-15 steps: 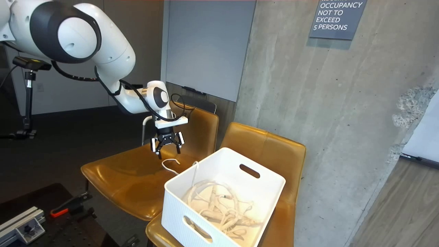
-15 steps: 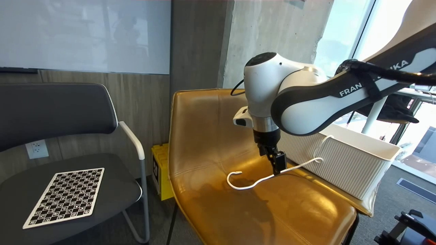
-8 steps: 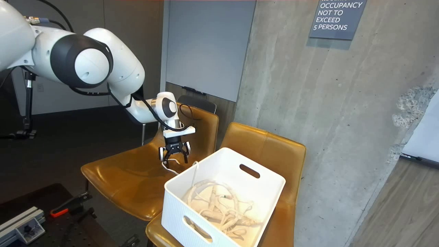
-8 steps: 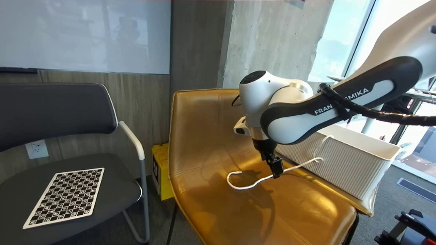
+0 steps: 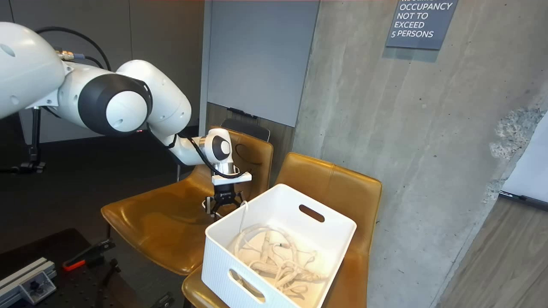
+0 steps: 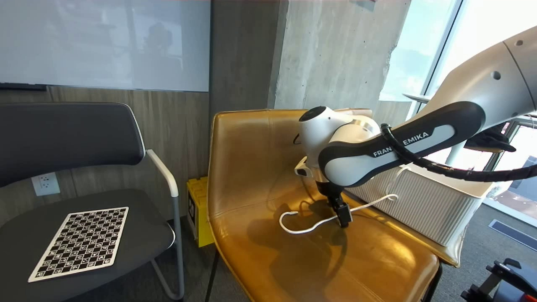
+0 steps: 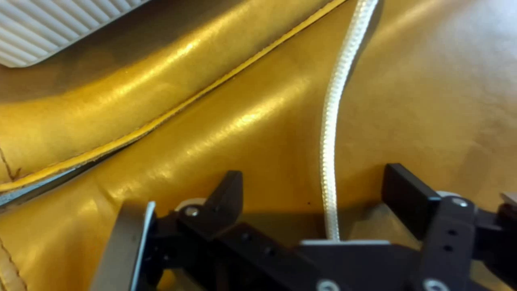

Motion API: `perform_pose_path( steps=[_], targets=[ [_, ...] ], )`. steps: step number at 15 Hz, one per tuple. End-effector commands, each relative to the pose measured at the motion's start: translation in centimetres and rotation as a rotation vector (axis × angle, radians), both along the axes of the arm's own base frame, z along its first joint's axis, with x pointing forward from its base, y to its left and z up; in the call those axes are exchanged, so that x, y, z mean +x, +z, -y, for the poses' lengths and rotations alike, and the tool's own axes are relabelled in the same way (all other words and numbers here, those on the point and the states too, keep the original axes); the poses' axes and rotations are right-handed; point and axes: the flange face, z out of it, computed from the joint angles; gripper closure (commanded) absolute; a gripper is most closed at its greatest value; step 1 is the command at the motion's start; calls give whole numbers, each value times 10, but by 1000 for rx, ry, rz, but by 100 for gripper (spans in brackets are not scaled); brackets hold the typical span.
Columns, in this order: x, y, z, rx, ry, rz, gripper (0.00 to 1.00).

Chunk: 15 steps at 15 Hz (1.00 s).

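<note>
"Down at the tool, what did you have?"

"My gripper [image 7: 315,182] stood low over the seat of a tan chair [image 6: 377,260], its fingers [image 7: 230,198] spread wide. A white rope [image 7: 330,117] lay loose in the gap between them, with bare seat showing on either side of it."

"Did they touch the seat?"

"I couldn't tell from my views. The rope itself lay along it, right below the tool. Near the gripper one end curled into a hook; the opposite way it ran toward the ribbed side of a white bin [image 5: 222,261]."

"How was the bin placed?"

"Just past the gripper, on a second tan chair [image 5: 329,175] beside the one under the tool. A strand of white cord [image 5: 243,214] hung over the rim on the gripper's side, and I couldn't make out whether it belonged to the same rope. Pale ropes [image 5: 269,269], thick and thin, lay tangled inside."

"And farther out?"

"Well apart from the tool, a dark chair [image 6: 71,142] held a checkered board [image 6: 79,245], with a yellow case [image 6: 205,214] between it and the tan chair. Farthest off I had a whiteboard [image 6: 105,46] and a concrete wall [image 5: 406,128] with an occupancy sign [image 5: 421,25]."
</note>
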Motion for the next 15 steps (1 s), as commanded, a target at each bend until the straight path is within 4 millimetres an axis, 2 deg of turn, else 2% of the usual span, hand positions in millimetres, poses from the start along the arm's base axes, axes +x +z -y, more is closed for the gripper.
perform_pose_path(
  steps=[1, 7, 9, 12, 15],
  targets=[
    [0, -16, -3, 2, -35, -37, 40],
    [-7, -13, 0, 21, -92, -83, 87],
    [-9, -12, 3, 29, -112, -86, 99],
    [-10, 1, 6, 27, -161, -69, 100],
    [-11, 54, 13, 10, -288, 2, 100]
  ],
)
